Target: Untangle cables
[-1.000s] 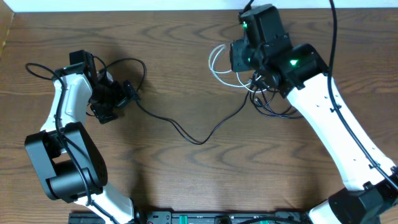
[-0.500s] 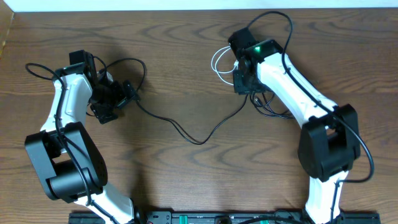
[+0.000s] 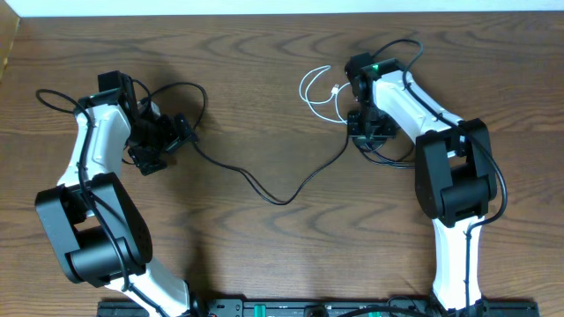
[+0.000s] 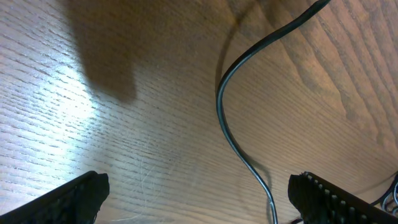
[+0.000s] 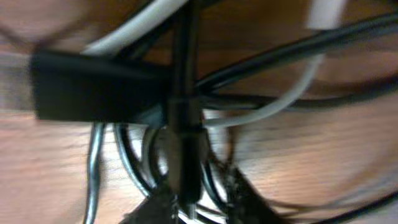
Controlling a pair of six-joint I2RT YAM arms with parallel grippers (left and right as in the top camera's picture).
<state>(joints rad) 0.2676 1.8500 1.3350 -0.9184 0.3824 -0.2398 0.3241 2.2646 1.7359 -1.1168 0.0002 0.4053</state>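
Cables (image 3: 388, 158) lie knotted directly under the right gripper (image 5: 196, 208), whose fingers stand close on either side of one black strand (image 5: 185, 124); blur hides whether they pinch it. The white cable (image 3: 317, 88) loops just beside. The left gripper (image 4: 199, 190) gapes wide over a long black cable (image 4: 227, 124) on the brown wooden table (image 3: 264, 53).

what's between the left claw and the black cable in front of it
Nothing visible does. The left claw is open, and the black cable lies on the bare table right ahead of its gap.
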